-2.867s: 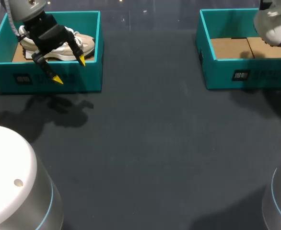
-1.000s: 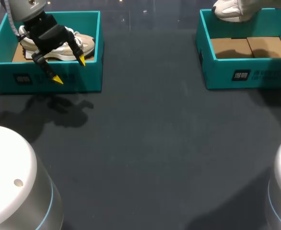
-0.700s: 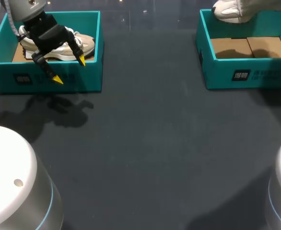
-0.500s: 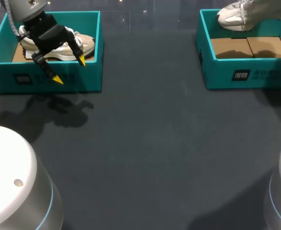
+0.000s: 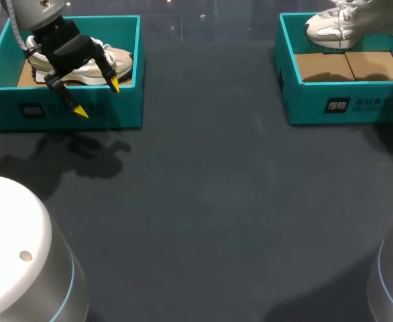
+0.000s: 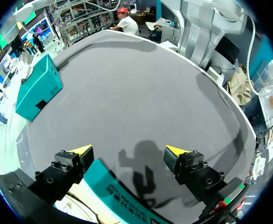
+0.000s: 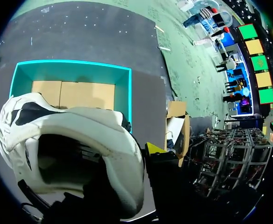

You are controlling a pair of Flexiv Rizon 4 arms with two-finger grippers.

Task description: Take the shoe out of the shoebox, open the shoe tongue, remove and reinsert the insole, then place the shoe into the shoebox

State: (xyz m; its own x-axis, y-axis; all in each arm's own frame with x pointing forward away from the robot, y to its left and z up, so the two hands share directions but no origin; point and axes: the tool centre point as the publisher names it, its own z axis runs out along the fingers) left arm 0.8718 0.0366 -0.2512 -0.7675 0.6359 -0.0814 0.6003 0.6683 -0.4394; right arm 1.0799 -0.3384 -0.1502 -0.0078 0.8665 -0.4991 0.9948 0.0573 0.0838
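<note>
Head view: showing the left shoebox [image 5: 129,100] sitting at the table's [image 5: 196,201] far left corner, with a beige shoe [image 5: 119,62] lying inside on its sole, toe pointing toward the table's middle. Showing the left gripper [image 5: 97,97] hanging above that box's front wall, fingers spread wide, gripping nothing, one yellow tip over the shoe's toe and the other over the front wall. Showing the right shoebox [image 5: 310,104] sitting at the far right corner, its cardboard floor [image 5: 347,67] lying bare. Showing a white shoe [image 5: 330,28] hanging in the air over that box's far wall, toe pointing toward the left box, laces dangling.

Left wrist view: looking out past the two spread yellow tips across the dark table. Showing the left shoebox's teal wall passing under and between the fingers, neither tip touching it. Showing the right shoebox sitting well apart near the table's opposite edge.

Right wrist view: showing the white shoe filling the space just ahead of the right gripper [image 7: 143,156], its opening facing the camera. Pinching the shoe at the collar, with one yellow fingertip [image 7: 153,148] pressing against the collar's outside and the other being hidden by the shoe. Showing the right shoebox lying below the shoe, well apart from it.
</note>
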